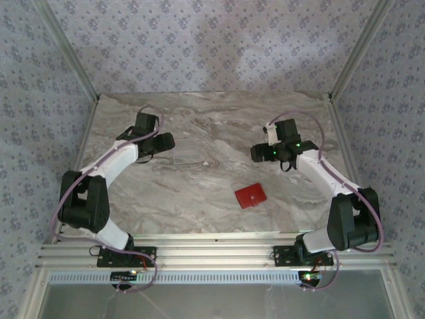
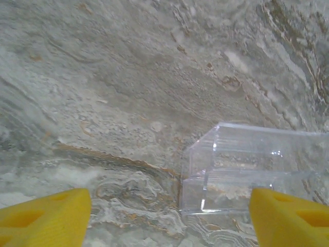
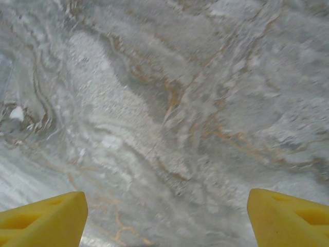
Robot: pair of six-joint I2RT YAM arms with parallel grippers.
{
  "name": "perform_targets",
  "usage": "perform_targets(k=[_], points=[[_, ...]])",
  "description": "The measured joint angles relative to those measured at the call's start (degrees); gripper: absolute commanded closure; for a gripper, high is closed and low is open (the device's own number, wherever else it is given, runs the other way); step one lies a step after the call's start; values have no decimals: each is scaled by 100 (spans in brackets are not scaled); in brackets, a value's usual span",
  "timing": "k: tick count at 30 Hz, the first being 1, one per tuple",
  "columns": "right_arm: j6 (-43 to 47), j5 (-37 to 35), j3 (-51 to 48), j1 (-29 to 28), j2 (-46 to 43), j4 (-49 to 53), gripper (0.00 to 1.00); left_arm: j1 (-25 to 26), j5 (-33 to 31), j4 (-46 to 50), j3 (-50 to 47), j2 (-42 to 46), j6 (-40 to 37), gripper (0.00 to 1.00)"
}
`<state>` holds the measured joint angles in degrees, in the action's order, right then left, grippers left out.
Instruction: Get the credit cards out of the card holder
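One elbow-bent left arm, its end effector near clear box.

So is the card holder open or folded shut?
Looks shut: the card holder lies flat, a plain red square, no pocket showing.

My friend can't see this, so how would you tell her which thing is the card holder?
Look at the marble table. Near its front edge, a little right of the middle, lies the card holder. It is flat, squarish and bright red, unlike the see-through plastic box farther back on the left.
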<state>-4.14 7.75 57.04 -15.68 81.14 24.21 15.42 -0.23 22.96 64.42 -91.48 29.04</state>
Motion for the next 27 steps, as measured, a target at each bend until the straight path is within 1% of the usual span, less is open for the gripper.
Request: perform_targets(k=[4, 6, 9, 13, 18, 27], points=[[-61, -4, 76, -173, 7, 188, 17, 46, 116, 289, 404, -323, 164, 39], [-87, -7, 131, -205, 7, 256, 16, 68, 149, 367, 555, -444, 208, 47], [-105, -48, 199, -210, 7, 330, 16, 114, 195, 511, 817, -669, 208, 56], [-105, -74, 293, -210, 7, 433, 15, 142, 197, 673, 1110, -979, 157, 59], [-105, -157, 365, -223, 0, 494, 14, 146, 236, 815, 1432, -1331, 66, 67], [-105, -308, 365, -227, -68, 627, 13, 146, 326, 951, 1700, -1818, -111, 73]])
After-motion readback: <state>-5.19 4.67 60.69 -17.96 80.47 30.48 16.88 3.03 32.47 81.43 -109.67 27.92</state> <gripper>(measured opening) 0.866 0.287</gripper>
